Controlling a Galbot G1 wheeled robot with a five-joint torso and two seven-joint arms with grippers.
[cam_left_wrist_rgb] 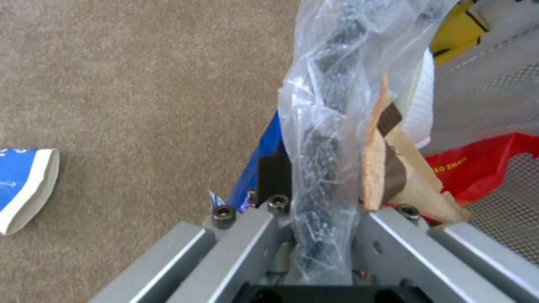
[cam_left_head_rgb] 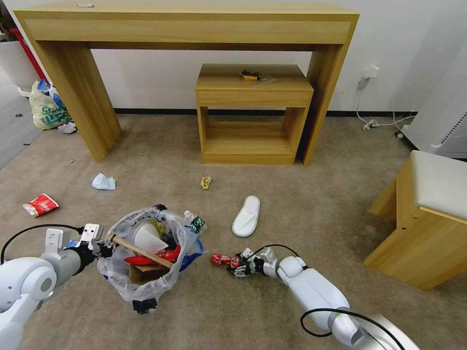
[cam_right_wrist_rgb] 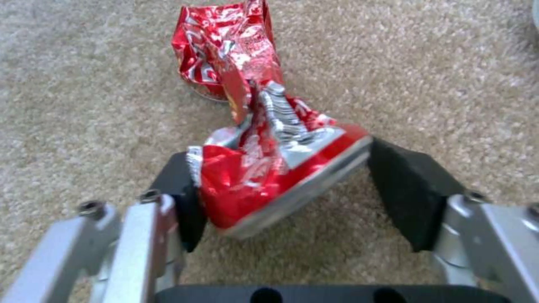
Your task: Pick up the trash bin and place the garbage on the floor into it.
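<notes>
Left gripper (cam_left_head_rgb: 99, 247) clamped on the near-left rim of the trash bin (cam_left_head_rgb: 146, 257), plastic liner (cam_left_wrist_rgb: 326, 126) pinched between its fingers; bin already stuffed with cardboard, a stick and a red carton. Right gripper (cam_left_head_rgb: 238, 265) low on the carpet (cam_left_head_rgb: 292, 204), just right of the bin, fingers (cam_right_wrist_rgb: 412, 198) still open and closing around the crushed red can (cam_right_wrist_rgb: 264, 164). Farther off: white slipper (cam_left_head_rgb: 246, 215), crumpled tissue (cam_left_head_rgb: 103, 182), red wrapper (cam_left_head_rgb: 40, 204) on the far left.
</notes>
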